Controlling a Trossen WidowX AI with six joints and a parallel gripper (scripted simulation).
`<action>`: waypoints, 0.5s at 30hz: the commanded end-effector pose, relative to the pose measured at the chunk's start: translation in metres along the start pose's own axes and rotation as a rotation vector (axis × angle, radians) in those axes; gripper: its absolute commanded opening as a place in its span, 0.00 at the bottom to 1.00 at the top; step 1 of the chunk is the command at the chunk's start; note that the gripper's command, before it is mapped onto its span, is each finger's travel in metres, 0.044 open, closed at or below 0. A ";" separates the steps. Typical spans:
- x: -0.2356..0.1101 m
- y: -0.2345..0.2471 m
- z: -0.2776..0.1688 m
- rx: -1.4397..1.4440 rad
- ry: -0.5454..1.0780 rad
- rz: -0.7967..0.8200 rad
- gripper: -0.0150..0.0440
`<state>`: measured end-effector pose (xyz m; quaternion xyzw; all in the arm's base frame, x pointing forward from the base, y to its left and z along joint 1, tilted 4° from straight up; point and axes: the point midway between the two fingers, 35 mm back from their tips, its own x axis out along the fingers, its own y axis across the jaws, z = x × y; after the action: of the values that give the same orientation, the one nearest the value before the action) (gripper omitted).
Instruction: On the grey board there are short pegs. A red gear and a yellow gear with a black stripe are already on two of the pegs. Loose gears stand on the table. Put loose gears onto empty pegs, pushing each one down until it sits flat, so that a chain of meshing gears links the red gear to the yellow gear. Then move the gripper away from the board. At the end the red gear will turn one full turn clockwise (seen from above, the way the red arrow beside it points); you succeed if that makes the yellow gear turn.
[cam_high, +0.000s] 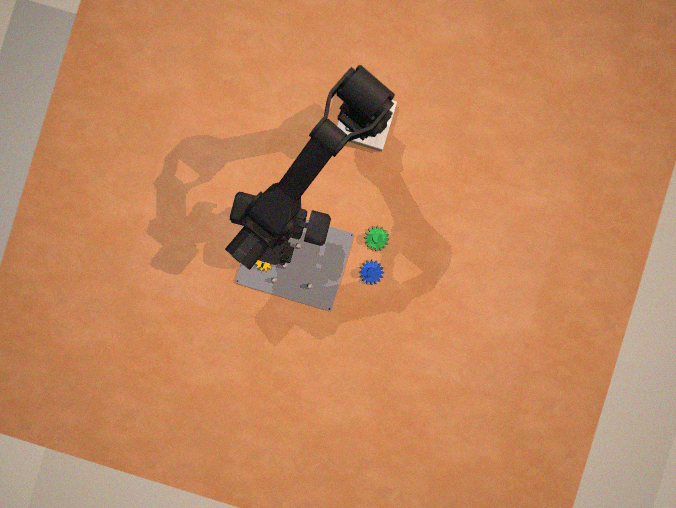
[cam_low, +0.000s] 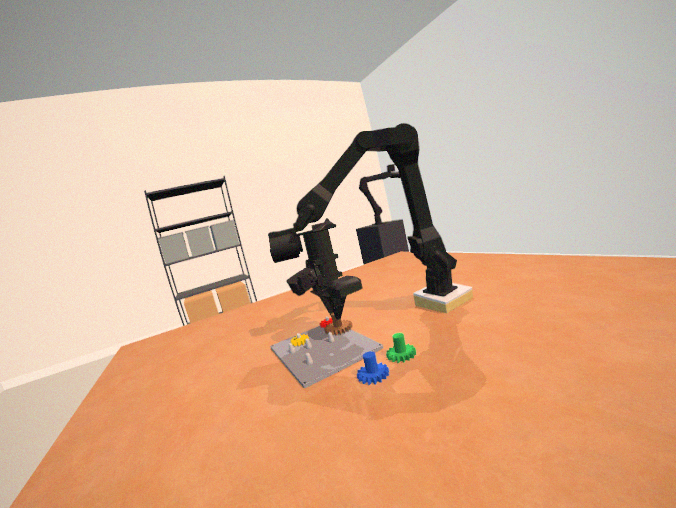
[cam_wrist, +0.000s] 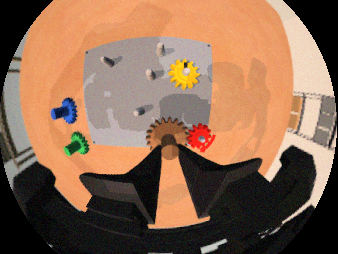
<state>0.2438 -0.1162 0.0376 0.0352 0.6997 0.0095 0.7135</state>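
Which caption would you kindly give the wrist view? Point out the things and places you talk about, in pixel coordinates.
Gripper (cam_wrist: 169, 147) at the brown gear (cam_wrist: 168, 131), beside the red gear (cam_wrist: 198, 134); yellow gear (cam_wrist: 181, 75) across the board (cam_wrist: 122, 92).

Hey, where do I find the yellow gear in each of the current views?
Top: left of centre, partly hidden under the arm, the yellow gear.
Exterior: on the board's far left side.
Wrist: upper right part of the board.
Shared landmark: the grey board.
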 end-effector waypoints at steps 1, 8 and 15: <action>-0.001 0.000 0.000 0.028 0.000 -0.001 0.48; -0.014 0.000 0.001 0.101 0.000 -0.001 0.49; -0.049 0.000 0.000 0.133 0.000 -0.001 0.49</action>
<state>0.2434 -0.1181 0.0731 0.0778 0.7012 -0.0303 0.7081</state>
